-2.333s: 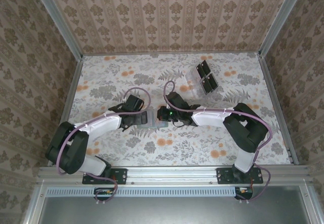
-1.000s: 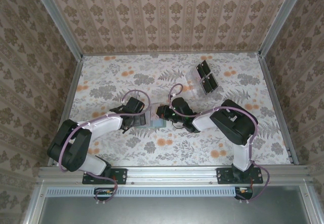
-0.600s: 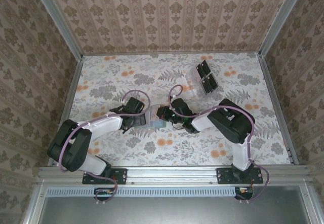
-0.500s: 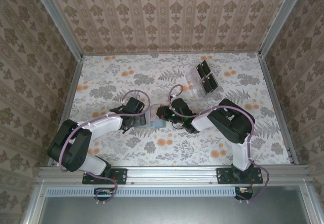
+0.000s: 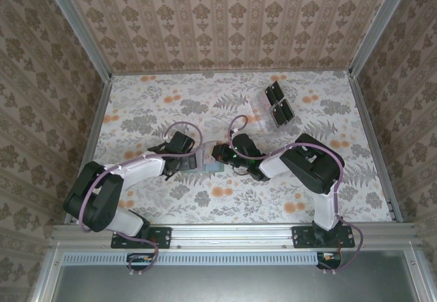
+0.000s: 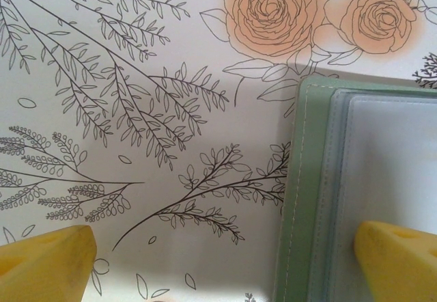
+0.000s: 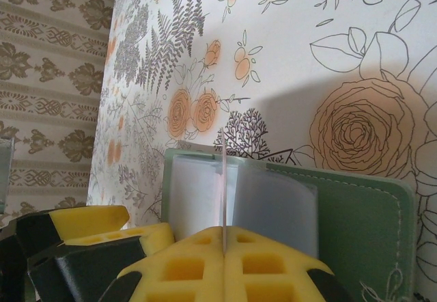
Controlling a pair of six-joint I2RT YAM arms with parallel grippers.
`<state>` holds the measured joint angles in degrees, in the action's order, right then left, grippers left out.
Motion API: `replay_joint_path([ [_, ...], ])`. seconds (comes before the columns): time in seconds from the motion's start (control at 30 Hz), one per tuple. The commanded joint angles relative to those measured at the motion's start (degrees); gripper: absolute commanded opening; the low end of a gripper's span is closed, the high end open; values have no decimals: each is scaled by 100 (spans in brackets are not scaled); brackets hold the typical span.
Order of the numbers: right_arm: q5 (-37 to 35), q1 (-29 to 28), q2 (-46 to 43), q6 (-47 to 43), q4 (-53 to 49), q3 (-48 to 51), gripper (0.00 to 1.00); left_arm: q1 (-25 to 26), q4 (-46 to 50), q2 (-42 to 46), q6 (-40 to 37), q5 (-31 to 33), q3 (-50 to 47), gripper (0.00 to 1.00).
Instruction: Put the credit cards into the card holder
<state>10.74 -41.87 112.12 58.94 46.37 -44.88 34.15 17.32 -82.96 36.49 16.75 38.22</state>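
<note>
One card holder (image 7: 355, 213) lies flat on the bench (image 6: 136, 76), and one credit card (image 7: 223, 179) can be seen, edge-on. The right hand (image 7: 223, 244) is low and near level, clamped on that card, which stands upright straight out from its fingertips, over the holder's pale sleeves. The left hand (image 6: 222, 264) points down, fingers spread wide: one fingertip (image 6: 399, 261) over the holder's inside, the other over bare bench. One clear rack (image 5: 273, 104) stands well beyond both hands.

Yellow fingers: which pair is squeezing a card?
The right arm's fingers: pressed shut on a thin card over the card holder. The left arm's fingers stand wide apart.
</note>
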Motion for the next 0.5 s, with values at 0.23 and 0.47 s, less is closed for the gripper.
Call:
replay_joint_path([
  [0.23, -19, 12, -272, 74, 249, -26, 0, 30, 235, -9, 104, -14, -182, 100],
  [0.47, -72, 5, -529, 3, 155, 76, 0, 30, 217, -10, 117, -49, -195, 100],
])
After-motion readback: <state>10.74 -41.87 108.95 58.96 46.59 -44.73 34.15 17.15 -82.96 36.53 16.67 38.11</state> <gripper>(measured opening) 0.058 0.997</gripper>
